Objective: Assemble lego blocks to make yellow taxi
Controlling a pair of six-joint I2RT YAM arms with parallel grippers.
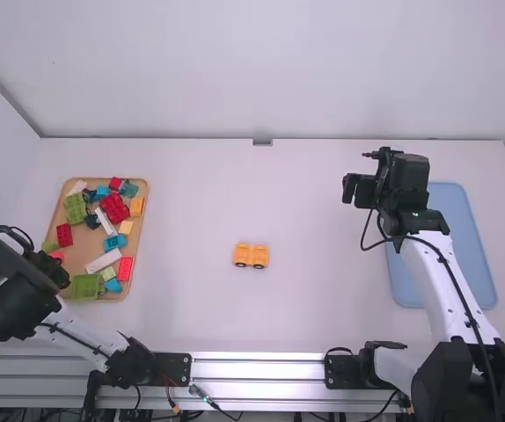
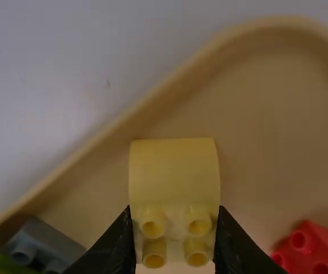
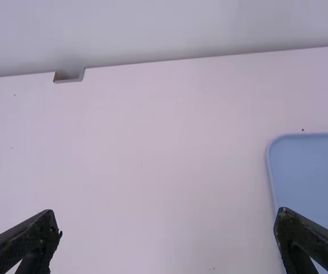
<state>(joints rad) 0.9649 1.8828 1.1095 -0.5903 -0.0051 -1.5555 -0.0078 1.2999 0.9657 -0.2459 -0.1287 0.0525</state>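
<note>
My left gripper [image 1: 52,268] is over the near left edge of the brown tray [image 1: 142,255]. In the left wrist view, my left gripper [image 2: 174,242] is shut on a yellow block [image 2: 174,171] with its studs towards the camera, above the tray [image 2: 135,111]. A small orange-yellow piece on dark wheels [image 1: 251,256] stands mid-table. My right gripper [image 1: 354,190] hangs over the table's right part, and in the right wrist view the same gripper [image 3: 168,231] is open with nothing between its fingers.
The tray holds loose red, green, blue, white and orange-yellow bricks. A red brick [image 2: 311,249] and a grey brick [image 2: 41,246] lie near the held block. On the right lies a blue tray [image 1: 450,233], partly behind the right arm.
</note>
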